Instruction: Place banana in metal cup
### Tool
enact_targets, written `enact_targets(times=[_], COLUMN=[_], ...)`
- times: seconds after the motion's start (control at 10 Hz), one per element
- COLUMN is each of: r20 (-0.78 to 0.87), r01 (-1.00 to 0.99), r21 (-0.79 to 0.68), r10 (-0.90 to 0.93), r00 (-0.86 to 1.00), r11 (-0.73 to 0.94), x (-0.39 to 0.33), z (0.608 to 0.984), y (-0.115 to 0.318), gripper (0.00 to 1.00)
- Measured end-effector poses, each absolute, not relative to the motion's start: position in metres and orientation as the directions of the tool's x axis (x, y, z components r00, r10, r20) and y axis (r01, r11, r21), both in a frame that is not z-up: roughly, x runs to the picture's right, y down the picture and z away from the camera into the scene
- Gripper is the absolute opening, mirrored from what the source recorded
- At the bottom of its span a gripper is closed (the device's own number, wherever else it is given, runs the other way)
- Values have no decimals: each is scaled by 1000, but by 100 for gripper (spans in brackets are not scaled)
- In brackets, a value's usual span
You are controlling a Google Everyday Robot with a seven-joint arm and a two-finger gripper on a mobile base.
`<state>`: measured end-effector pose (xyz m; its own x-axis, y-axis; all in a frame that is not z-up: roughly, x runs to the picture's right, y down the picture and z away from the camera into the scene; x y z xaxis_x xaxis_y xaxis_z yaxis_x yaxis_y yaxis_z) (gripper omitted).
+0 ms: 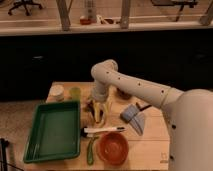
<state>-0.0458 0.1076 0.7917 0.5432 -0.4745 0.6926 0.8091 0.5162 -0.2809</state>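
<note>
The banana (101, 114), yellow with dark patches, lies lengthwise near the middle of the wooden table (150, 145), just right of the green tray. My gripper (97, 104) hangs from the white arm directly over the banana's far end, well clear of it. A dark round thing (123, 93) shows behind the arm at the table's far side. It may be the metal cup, but the arm hides most of it.
A green tray (52, 131) fills the table's left. An orange bowl (113, 147) sits at the front, with a slim green vegetable (90, 150) to its left and a white stick-like tool (103, 130) behind it. A grey cloth (133, 118) lies to the right. A white cup (57, 92) and a green cup (75, 93) stand at the far left.
</note>
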Motion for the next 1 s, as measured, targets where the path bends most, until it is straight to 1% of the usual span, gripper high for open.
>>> enact_targets(times=[0.5,1.0], r20=[695,693], r01=[811,811], r21=[-278,-250], r10=[-475,-487], r00=[540,531], r11=[515,528], x=[-47,-47], z=[792,790], y=[108,97], gripper=[80,80])
